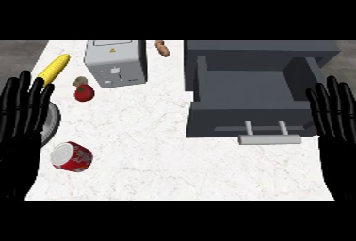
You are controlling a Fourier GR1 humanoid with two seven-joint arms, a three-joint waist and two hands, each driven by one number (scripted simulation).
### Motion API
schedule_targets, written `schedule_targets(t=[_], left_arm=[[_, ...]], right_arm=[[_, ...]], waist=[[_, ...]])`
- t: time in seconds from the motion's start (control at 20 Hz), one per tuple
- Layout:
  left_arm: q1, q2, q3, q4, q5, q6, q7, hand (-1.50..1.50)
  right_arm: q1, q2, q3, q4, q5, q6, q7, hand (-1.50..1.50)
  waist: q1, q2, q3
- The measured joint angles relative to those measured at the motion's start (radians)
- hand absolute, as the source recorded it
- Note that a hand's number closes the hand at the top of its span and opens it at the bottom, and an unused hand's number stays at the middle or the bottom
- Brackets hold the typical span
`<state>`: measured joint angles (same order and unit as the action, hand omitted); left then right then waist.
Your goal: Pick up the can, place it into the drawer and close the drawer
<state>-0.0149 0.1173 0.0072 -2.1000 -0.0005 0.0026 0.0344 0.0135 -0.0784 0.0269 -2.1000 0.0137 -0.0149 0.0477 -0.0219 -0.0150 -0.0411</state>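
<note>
A red can (71,156) with a silver top stands upright on the white counter at the lower left. The grey drawer (246,94) of a grey cabinet stands pulled out at the right, its inside empty and its handle (270,138) facing me. My left hand (21,127) rests open at the left edge, fingers up, just left of the can and not touching it. At the right edge my right hand (335,122) rests open, fingers up, beside the drawer's front corner.
A grey toaster (115,63) stands at the back. A yellow corn cob (54,67), a red tomato (84,92), a small brown item (80,81) and a peanut (163,48) lie around it. A dark round rim (52,123) shows partly behind my left hand.
</note>
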Motion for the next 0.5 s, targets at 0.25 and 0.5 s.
schedule_targets(t=[0.25, 0.5], left_arm=[[0.135, -0.018, 0.058, -0.072, 0.005, 0.028, -0.044, -1.5], [0.279, -0.08, 0.147, -0.094, 0.005, 0.136, 0.084, -1.5]], right_arm=[[0.023, -0.004, -0.017, -0.034, -0.004, -0.001, -0.009, -1.5], [0.057, 0.012, -0.054, -0.005, -0.005, -0.046, 0.08, -1.5]], waist=[[0.025, 0.008, 0.029], [0.045, 0.013, 0.038]])
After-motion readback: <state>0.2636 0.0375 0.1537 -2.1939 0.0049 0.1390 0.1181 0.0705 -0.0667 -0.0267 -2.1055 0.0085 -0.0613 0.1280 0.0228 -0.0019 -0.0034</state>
